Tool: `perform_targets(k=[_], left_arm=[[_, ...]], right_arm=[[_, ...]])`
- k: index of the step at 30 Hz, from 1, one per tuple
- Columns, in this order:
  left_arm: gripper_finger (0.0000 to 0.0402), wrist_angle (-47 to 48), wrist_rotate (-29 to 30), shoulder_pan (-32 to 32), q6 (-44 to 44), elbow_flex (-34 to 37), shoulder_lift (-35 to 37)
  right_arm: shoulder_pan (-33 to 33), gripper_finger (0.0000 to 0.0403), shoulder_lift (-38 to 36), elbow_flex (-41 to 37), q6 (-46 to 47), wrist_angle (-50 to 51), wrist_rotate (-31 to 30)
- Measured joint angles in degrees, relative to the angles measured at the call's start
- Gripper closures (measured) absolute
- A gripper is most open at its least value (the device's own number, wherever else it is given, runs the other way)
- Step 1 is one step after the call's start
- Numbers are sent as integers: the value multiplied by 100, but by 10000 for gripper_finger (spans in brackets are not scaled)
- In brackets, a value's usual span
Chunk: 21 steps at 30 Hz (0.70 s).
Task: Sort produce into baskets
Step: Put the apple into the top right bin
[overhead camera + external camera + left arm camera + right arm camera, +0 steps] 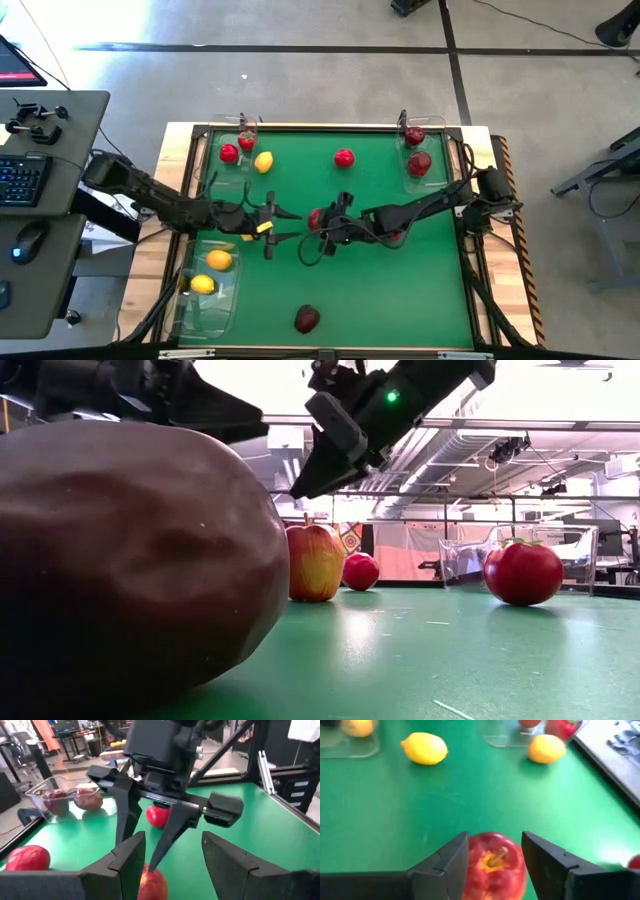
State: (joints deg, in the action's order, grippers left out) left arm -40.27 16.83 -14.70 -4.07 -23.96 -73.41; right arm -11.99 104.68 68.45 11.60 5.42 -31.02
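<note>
A red-yellow apple (316,218) (492,867) stands on the green mat at mid-table, stem up. My right gripper (324,224) (495,851) reaches it from the right, slanting down, open, with its fingertips still just above the apple. In the low view its fingertip (295,492) shows just above the apple (315,562). My left gripper (272,222) (172,857) hovers open and empty just left of the apple, facing the right gripper. A lemon (263,228) lies on the mat below it. Three clear baskets sit at the near left (228,300), far left (240,122) and far right (432,150). My right gripper has its fingers (452,857) just above the apple's top (495,845), slanting down from the table's right. They do not touch it yet. The apple stands upright on the mat.
The near-left basket holds an orange and a lemon. The far-right basket holds two dark red apples (419,163). Loose on the mat are a small red fruit (343,158), a red apple under the right arm (394,238), a dark apple near the front edge (307,318), and a lemon (263,162).
</note>
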Motion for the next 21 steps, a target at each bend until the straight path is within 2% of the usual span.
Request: perform_targets(k=[6,10,13,17,21], left_arm=[[218,22,19,4,99,334,623],[218,27,60,4,97,468,822],[218,23,92,4,99,517,867],[218,59,102,7,99,513,859],[218,60,168,6,97,510,861]], right_arm=[[128,213,45,0,409,188,258],[255,213,131,0,496,131,283],[331,219,223,2,503,10,552],[330,241,256,2,457,-129,571],[323,285,259,4,384,-155,561]])
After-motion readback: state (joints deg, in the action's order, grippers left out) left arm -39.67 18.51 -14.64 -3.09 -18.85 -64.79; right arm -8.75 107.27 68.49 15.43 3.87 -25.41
